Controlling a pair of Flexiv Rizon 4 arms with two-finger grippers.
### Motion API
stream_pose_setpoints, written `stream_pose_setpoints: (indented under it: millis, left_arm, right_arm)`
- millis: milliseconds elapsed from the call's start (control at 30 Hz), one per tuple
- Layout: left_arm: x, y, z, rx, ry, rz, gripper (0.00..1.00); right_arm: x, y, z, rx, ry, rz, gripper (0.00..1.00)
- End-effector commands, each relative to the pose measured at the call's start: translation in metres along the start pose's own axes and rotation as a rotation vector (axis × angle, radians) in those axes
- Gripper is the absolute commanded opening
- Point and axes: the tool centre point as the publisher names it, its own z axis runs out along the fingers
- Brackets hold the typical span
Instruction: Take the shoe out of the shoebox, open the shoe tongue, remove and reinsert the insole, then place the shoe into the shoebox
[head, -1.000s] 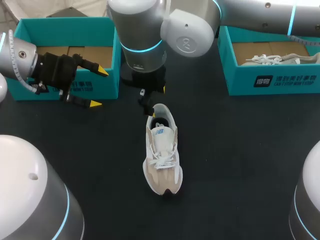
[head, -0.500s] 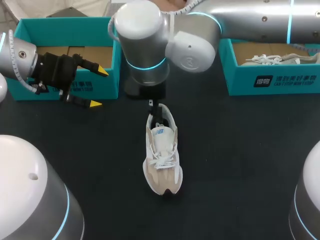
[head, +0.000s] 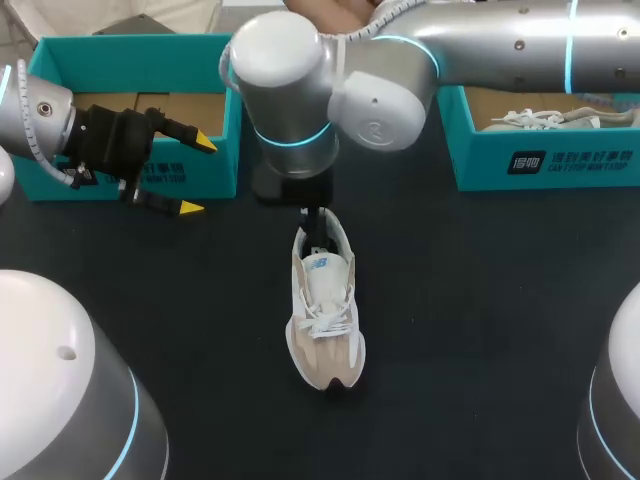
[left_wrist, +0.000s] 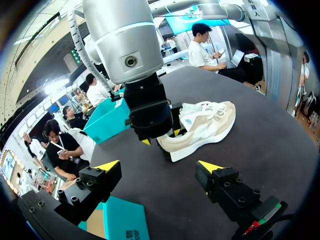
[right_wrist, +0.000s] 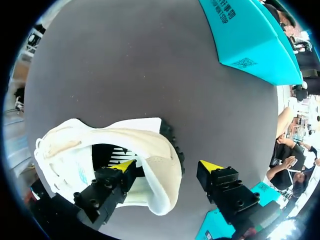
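Right, the shoe (head: 325, 305) sits upright on its sole in the middle of the dark tabletop (head: 480, 300), out of any box. Its toe points back toward the robot and its heel toward the far side. It's a beige and white trainer, laces done up loosely, tongue lying flat.

The right arm comes in across the far side and hangs straight over the heel. Its right fingers (right_wrist: 211, 166) are spread and straddle the heel collar: one yellow tip is down inside the shoe's opening, the other is outside, just behind the heel. There's a gap showing between that outer tip and the heel, so nothing is pinched.

Over on the left, the left fingers (left_wrist: 106, 165) are spread wide too, holding nothing. They hover just in front of the near wall of the left box (head: 140, 60), pointing across toward the shoe, well apart from it.

That left box is teal and open, with only brown card showing inside. The right box (head: 540, 160), also teal, stands at the far right with a second shoe (head: 545, 120) lying in it.
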Motion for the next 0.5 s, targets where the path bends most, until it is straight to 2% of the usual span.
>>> stream_pose_setpoints:
  millis: [33,267,500]
  left_arm:
    - [0.0,-0.001,0.0,-0.004,0.002,0.0,1.0]
    - [0.0,-0.001,0.0,-0.004,0.002,0.0,1.0]
    - [0.0,-0.001,0.0,-0.004,0.002,0.0,1.0]
  right_arm:
    - [0.002,0.002,0.011,0.02,-0.006,0.006,0.0]
    - [-0.002,-0.001,0.021,0.049,-0.015,0.034,0.0]
    - [-0.008,-0.005,0.017,0.071,-0.066,0.121,0.0]
